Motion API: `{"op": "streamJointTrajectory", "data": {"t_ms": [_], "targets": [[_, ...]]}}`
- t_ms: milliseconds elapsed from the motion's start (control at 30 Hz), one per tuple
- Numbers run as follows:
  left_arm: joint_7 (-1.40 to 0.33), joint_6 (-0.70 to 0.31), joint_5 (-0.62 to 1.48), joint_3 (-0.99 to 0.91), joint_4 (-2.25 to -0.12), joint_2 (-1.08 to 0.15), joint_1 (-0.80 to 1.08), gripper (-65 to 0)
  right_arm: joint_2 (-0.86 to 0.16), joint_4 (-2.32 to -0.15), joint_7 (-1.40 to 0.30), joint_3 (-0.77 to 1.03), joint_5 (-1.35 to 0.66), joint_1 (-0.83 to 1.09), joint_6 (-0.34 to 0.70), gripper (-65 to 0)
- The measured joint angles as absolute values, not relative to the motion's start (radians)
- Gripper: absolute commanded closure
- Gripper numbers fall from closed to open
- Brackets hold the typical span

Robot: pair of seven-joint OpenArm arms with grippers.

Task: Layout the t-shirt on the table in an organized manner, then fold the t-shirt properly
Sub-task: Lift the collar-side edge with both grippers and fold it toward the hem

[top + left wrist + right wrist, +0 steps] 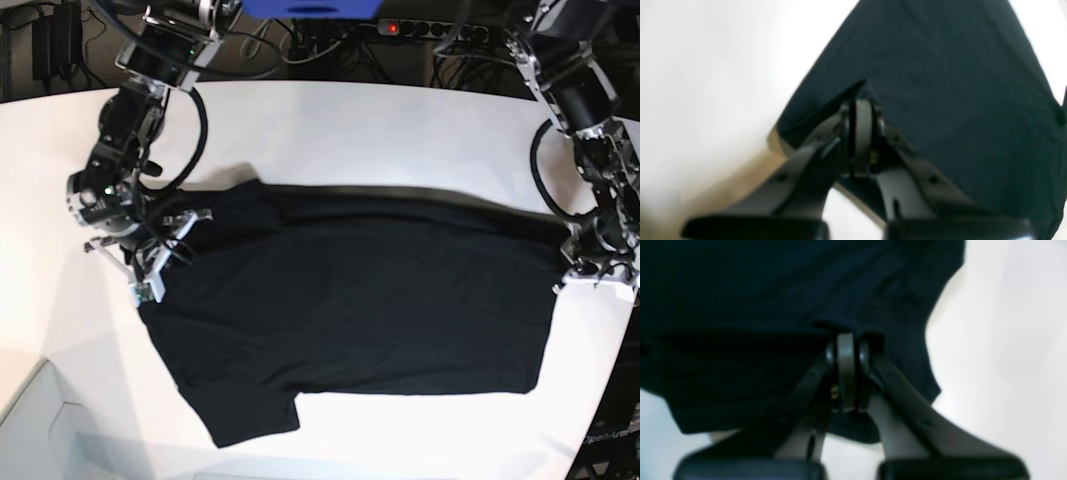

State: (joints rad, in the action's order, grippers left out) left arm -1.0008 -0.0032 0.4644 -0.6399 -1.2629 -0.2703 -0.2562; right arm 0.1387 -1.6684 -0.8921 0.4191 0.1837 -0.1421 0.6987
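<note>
Clenched on cloth, the right gripper (160, 262) sits at nine o'clock in the base view, pinching the shirt (350, 300) at its left edge near the upper sleeve; its wrist view shows the jaws pressed together with dark fabric bunched around the tips (846, 340). From there the shirt runs flat across the middle of the table (350, 130), plain black side up, no print visible, one sleeve hanging toward seven o'clock and the hem edge toward five. At three o'clock the left gripper (592, 268) is likewise clamped on the shirt's right edge, a fold of fabric caught between the tips in its wrist view (860, 96).

My read is that this is the spreading step: both arms hold opposite ends and the cloth between them looks taut along the top edge, looser lower down.

To do it well, I would keep both grips firm and pull apart evenly, just enough to take out slack without dragging the shirt off centre. Keep the two held points level with each other so the top edge lies straight. Lower the cloth onto the table before letting go, since releasing under tension would likely let the edge spring back and wrinkle. The sleeve at seven o'clock looks skewed and probably needs its own tug afterwards.
</note>
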Motion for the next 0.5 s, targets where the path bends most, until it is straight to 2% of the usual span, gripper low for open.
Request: {"op": "streamJointTrajectory", "data": {"t_ms": [500], "targets": [[-0.937,-0.003,0.464,-0.638,-1.262,-0.268,-0.258,0.0,0.1,-1.57,-0.814,0.419,0.186,-0.154,0.699,0.0]]}}
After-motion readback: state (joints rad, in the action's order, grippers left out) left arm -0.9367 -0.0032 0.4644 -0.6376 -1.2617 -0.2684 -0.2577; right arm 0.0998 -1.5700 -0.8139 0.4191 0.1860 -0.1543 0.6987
